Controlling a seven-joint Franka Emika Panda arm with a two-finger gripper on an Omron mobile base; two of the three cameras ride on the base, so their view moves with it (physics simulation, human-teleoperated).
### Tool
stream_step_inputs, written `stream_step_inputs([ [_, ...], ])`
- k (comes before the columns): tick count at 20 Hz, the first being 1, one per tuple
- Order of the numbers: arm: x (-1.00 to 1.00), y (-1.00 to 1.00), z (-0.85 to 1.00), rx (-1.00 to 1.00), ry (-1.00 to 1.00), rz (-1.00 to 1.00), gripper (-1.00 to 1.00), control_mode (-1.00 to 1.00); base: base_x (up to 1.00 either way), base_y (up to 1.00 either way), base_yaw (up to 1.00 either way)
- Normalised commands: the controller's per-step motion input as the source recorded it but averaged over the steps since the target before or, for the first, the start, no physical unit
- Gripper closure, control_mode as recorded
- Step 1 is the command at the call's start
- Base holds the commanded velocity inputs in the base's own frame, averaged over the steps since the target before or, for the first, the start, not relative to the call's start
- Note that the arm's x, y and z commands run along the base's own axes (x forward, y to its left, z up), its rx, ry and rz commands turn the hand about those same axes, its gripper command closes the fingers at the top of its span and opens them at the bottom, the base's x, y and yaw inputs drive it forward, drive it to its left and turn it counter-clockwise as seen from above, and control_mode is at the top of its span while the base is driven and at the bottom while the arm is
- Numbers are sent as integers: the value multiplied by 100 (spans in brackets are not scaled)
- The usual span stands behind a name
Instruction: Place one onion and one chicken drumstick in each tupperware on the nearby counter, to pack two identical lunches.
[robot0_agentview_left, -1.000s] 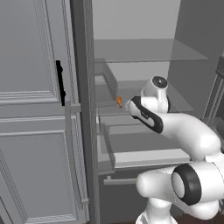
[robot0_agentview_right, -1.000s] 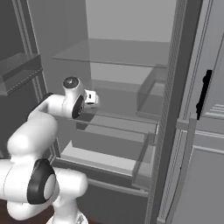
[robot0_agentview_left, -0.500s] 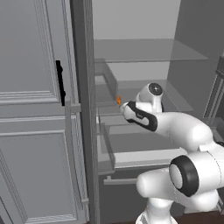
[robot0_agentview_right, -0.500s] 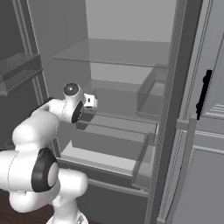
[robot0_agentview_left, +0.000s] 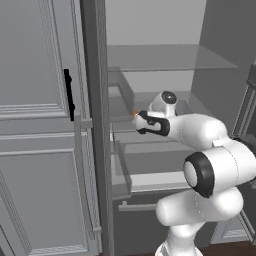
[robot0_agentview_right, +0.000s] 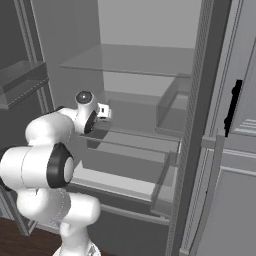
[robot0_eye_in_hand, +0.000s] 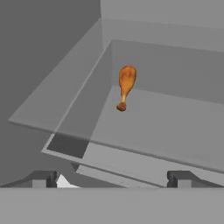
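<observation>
Looking through the hand view, I saw the gripper (robot0_eye_in_hand: 111, 179) with its two dark fingertips (robot0_eye_in_hand: 41, 178) spread as wide as they went and nothing between them. Ahead of it lay a chicken drumstick (robot0_eye_in_hand: 126, 85), the slimmer orange club-shaped one, on a clear glass shelf inside the open fridge. Its thick end sat toward the fridge's back wall and its thin end pointed toward the gripper; it lay near the back left corner of the shelf as that view framed it, well apart from the fingertips. In the left base view I found the arm (robot0_agentview_left: 200, 135) reaching into the fridge at mid height, with a small orange speck of the drumstick (robot0_agentview_left: 134, 113) showing just past the wrist, next to the fridge's left wall. In the right base view the hand (robot0_agentview_right: 102, 111) hung over the same shelf level, beneath another glass shelf (robot0_agentview_right: 130, 60). To the right stood a grey cabinet door with a black handle (robot0_agentview_right: 231, 107).
</observation>
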Motion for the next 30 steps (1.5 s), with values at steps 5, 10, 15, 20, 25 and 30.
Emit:
stream_step_inputs([
  [5, 48, 0, -2, 0, 5, 0, -100, -100, 0, 0, 0],
  [10, 42, 0, -15, 0, 4, 0, -100, -100, 0, 0, 0],
  [15, 46, 0, -28, 0, 4, 0, -100, -100, 0, 0, 0],
  [20, 50, 2, -39, 0, 4, 0, -100, -100, 0, 0, 0],
  [25, 55, 5, -35, 0, 4, 0, -100, -100, 0, 0, 0],
  [30, 56, 5, -34, 0, 3, 0, -100, -100, 0, 0, 0],
])
